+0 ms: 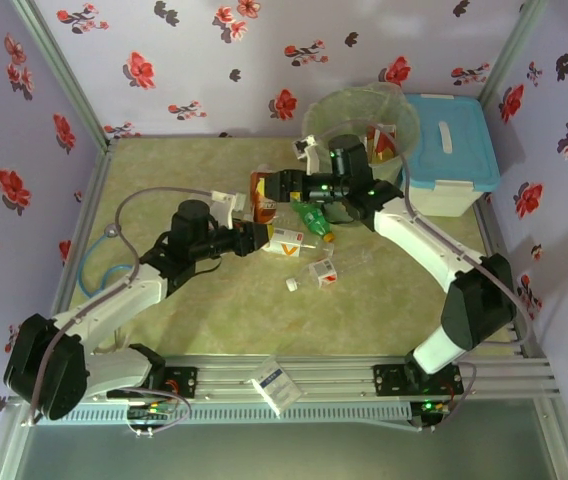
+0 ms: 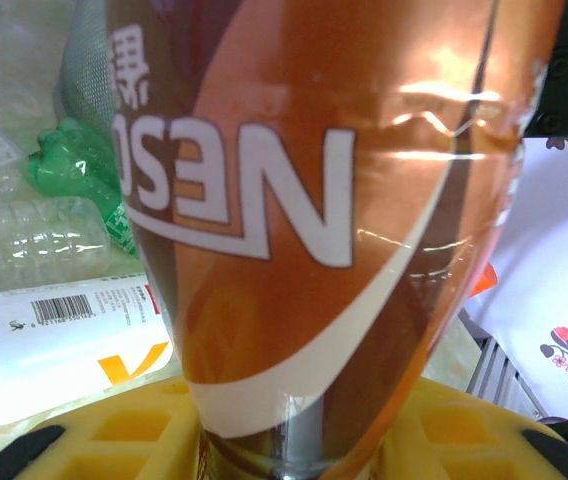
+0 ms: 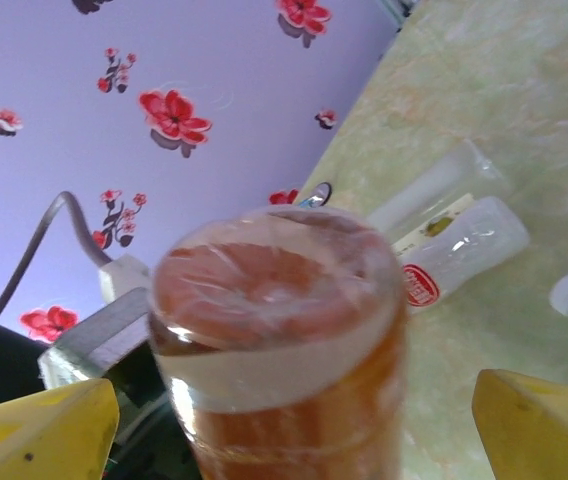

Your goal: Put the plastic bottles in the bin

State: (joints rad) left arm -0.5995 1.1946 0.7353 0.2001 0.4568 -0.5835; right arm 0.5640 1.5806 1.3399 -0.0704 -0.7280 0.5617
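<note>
While left end effector (image 1: 252, 235) clamps orange bottle (image 2: 314, 200) | base faces gaping right end effector (image 3: 289, 425)

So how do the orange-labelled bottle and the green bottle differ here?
The orange-labelled bottle is held in the air, with the left pincer shut on its neck end. The green bottle lies on its side on the table. The first wears an orange-brown wrap; the second is green plastic. Both are outside the bin.

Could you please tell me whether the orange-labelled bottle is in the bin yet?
Out: the left end effector holds the orange-labelled bottle above the table, short of the bin.
</note>
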